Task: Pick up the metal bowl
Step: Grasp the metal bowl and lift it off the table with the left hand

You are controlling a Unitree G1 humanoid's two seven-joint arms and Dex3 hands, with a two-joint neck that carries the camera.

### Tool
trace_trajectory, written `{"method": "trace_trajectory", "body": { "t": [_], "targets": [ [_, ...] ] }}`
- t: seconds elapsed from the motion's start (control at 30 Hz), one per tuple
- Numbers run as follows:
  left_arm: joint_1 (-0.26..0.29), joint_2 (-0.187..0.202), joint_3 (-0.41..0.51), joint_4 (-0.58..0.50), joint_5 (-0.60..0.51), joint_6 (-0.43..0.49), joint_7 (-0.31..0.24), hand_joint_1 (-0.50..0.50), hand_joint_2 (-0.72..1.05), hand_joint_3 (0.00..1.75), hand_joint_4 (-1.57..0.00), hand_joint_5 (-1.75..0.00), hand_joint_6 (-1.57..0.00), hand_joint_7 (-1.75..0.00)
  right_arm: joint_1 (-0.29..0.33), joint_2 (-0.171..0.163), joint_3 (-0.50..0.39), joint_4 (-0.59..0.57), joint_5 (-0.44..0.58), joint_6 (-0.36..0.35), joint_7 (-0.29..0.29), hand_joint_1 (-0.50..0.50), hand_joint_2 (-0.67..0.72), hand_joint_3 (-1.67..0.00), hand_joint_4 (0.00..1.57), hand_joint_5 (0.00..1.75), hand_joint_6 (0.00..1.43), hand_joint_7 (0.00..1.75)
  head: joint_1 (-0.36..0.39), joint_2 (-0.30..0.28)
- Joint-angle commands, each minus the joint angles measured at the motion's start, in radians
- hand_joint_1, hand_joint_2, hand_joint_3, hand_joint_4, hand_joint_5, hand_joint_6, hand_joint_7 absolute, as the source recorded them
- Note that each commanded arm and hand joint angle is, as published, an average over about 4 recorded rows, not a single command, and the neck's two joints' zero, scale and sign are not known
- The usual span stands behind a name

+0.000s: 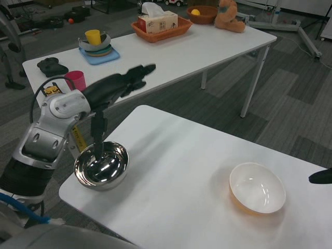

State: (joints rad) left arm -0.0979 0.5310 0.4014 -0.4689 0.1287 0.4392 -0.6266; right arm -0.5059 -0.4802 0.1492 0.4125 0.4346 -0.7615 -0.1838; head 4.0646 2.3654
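Shiny round metal bowl [101,166] sitting near the left corner of the white table [176,171], right by the edge. Left black hand [111,91] hovering just above and behind it, fingers spread out long toward the back, one digit hanging down with its tip seemingly inside the bowl, not gripping anything. Right hand [321,177] barely poking in at the right edge, can't tell if open or clenched. Cream bowl with orange outside [257,194] well apart, toward the right.
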Motion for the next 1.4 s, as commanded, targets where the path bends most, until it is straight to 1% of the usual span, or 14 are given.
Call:
{"method": "trace_trajectory", "body": {
  "t": [0.03,0.17,0.23,0.33,0.47,0.53,0.6,0.67,0.8,0.87,1.07,1.2,1.33,1.4],
  "targets": [
    [0.010,0.017,-0.032,0.001,0.018,0.045,-0.039,-0.50,-0.72,0.00,0.00,-0.41,0.00,-0.07,-0.010,-0.016,0.010,0.008,0.009,-0.007,-0.002,-0.46,0.66,0.00,0.00,0.00,0.00,0.00,0.008,0.002],
    [0.010,0.028,-0.063,0.001,0.014,0.109,-0.071,-0.50,-0.72,0.00,0.00,-0.49,0.00,-0.07,-0.008,-0.019,0.020,0.009,0.018,-0.007,-0.002,-0.46,0.66,0.00,0.00,0.00,0.00,0.00,0.022,0.008],
    [0.011,0.042,-0.091,0.001,-0.011,0.146,-0.082,-0.50,-0.72,0.00,0.00,-0.51,0.00,-0.07,-0.006,-0.020,0.022,0.009,0.018,-0.006,-0.002,-0.46,0.66,0.00,0.00,0.00,0.00,0.00,0.030,0.003],
    [0.012,0.083,-0.123,0.001,-0.041,0.177,-0.088,-0.50,-0.72,0.00,0.00,-0.51,0.00,-0.07,-0.007,-0.022,0.030,0.014,0.019,-0.004,-0.002,-0.46,0.66,0.00,0.00,0.00,0.00,0.00,0.042,-0.004],
    [0.014,0.168,-0.152,0.001,-0.089,0.214,-0.093,-0.50,-0.72,0.00,0.00,-0.51,0.00,-0.07,-0.016,-0.026,0.055,0.033,0.026,-0.004,-0.002,-0.46,0.66,0.00,0.00,0.00,0.00,0.00,0.066,-0.019],
    [0.014,0.198,-0.160,0.001,-0.106,0.229,-0.094,-0.50,-0.72,0.00,0.00,-0.51,0.00,-0.07,-0.021,-0.026,0.067,0.040,0.029,-0.004,-0.002,-0.46,0.66,0.00,0.00,0.00,0.00,0.00,0.077,-0.023],
    [0.015,0.221,-0.166,0.001,-0.120,0.242,-0.097,-0.50,-0.72,0.00,0.00,-0.56,0.00,-0.07,-0.026,-0.026,0.078,0.046,0.032,-0.004,-0.002,-0.46,0.66,0.00,0.00,0.00,0.00,0.00,0.085,-0.029],
    [0.022,0.238,-0.174,0.001,-0.137,0.268,-0.111,-0.50,-0.68,0.00,0.00,-0.62,0.00,-0.07,-0.031,-0.026,0.085,0.053,0.033,-0.004,-0.002,-0.46,0.66,0.00,0.00,0.00,0.00,0.00,0.086,-0.031],
    [0.035,0.244,-0.202,0.001,-0.153,0.319,-0.145,-0.50,-0.64,0.00,0.00,-0.72,0.00,-0.07,-0.041,-0.026,0.099,0.065,0.044,-0.004,-0.002,-0.46,0.66,0.00,0.00,0.00,0.00,0.00,0.095,-0.036],
    [0.040,0.244,-0.211,0.001,-0.152,0.331,-0.157,-0.50,-0.64,0.00,0.00,-0.72,0.00,-0.07,-0.046,-0.025,0.105,0.071,0.049,-0.004,-0.002,-0.46,0.66,0.00,0.00,0.00,0.00,0.00,0.098,-0.039],
    [0.050,0.244,-0.237,0.001,-0.105,0.335,-0.157,-0.50,-0.64,0.00,0.00,-0.72,0.00,-0.07,-0.052,-0.021,0.114,0.085,0.056,-0.004,-0.001,-0.46,0.66,0.00,0.00,0.00,0.00,0.00,0.105,-0.050],
    [0.052,0.242,-0.249,0.003,-0.018,0.308,-0.157,-0.50,-0.55,0.00,0.00,-0.82,0.00,-0.07,-0.057,-0.021,0.115,0.094,0.059,-0.004,0.000,-0.46,0.66,0.00,0.00,0.00,0.00,0.00,0.109,-0.052],
    [0.058,0.222,-0.250,0.002,0.068,0.255,-0.157,-0.50,-0.55,0.02,0.00,-0.72,0.00,-0.07,-0.061,-0.021,0.121,0.098,0.062,-0.004,-0.001,-0.46,0.66,0.00,0.00,0.00,0.00,0.00,0.111,-0.053],
    [0.060,0.213,-0.250,0.003,0.093,0.234,-0.157,-0.50,-0.55,0.02,0.00,-0.72,0.00,-0.07,-0.062,-0.022,0.125,0.102,0.066,-0.004,-0.001,-0.46,0.66,0.00,0.00,0.00,0.00,0.00,0.114,-0.054]
  ]
}}
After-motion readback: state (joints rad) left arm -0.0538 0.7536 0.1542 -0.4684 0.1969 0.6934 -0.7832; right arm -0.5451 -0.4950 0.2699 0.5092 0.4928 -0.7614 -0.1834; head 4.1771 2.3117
